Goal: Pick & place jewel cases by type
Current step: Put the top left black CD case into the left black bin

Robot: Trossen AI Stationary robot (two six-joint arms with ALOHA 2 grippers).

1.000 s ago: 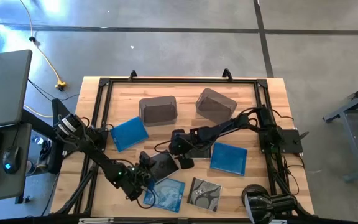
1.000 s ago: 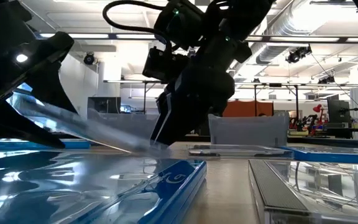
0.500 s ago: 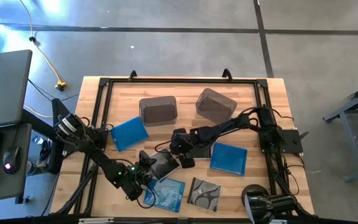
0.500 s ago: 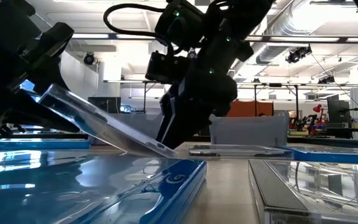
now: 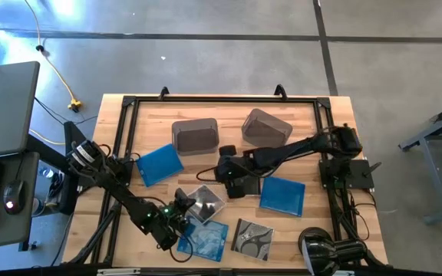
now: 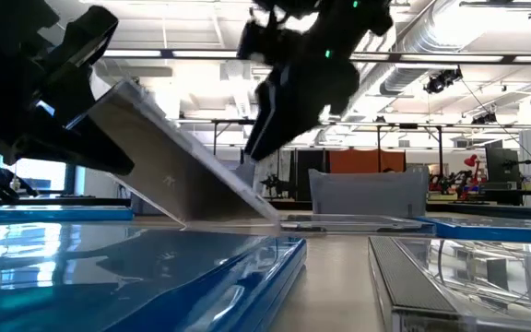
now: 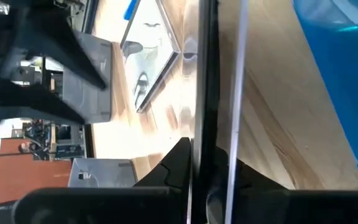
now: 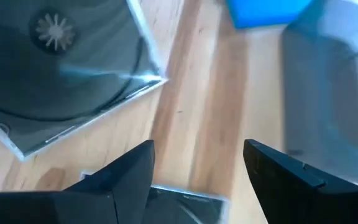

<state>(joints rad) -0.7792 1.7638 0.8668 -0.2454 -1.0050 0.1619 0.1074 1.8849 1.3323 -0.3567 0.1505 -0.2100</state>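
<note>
Six jewel cases are meant to be sorted, and by my count none has reached a bin yet. Going left to right across the table (image 5: 113,107): a plain blue case (image 5: 159,164) lies flat toward the left edge, just in front of the left grey bin (image 5: 196,136). Near the front edge the left gripper (image 5: 181,212) has its jaws clamped narrow on the rim of a dark case (image 5: 204,202), which stands tilted, one edge on the wood and the other raised; from table height the dark case (image 6: 187,171) slants steeply. The clamped rim (image 7: 205,93) shows edge-on between the fingers in the left wrist view. Partly beneath that gripper lies the cloud-patterned blue case (image 5: 203,238), flat at the front edge. To its right sits the silvery-patterned case (image 5: 252,237). Over the middle of the table hangs the right gripper (image 5: 229,170), above the wood and holding nothing, its jaws spread wide; something dark lies half hidden under it, possibly another case. Right of it a third blue case (image 5: 282,195) lies flat. The right grey bin (image 5: 265,127) stands at the back.

Both bins look empty from above, so I judge the sorting barely begun: one case is in hand and the rest are waiting.
</note>
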